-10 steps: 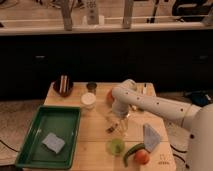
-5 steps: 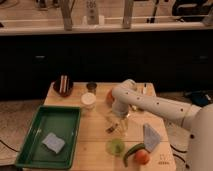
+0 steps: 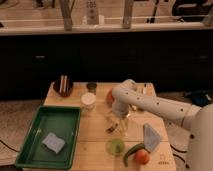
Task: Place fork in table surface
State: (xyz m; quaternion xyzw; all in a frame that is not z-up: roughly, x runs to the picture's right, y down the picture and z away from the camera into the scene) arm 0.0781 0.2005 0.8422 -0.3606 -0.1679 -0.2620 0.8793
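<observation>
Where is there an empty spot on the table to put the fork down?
Bare wood lies between the green tray and the gripper, below the white cup. It's crowded on the right, around the green cup, blue cloth and vegetable.

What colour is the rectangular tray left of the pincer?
Green tray, camera view; the pincer hangs right of it.

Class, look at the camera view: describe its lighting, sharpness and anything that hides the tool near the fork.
Camera view: soft and blurred all over, with warm, dim light; the table surface is the brightest area against a dark backdrop. The tool hangs over the table's middle by the fork, its outline smeared. The green tray shows no glare.
</observation>
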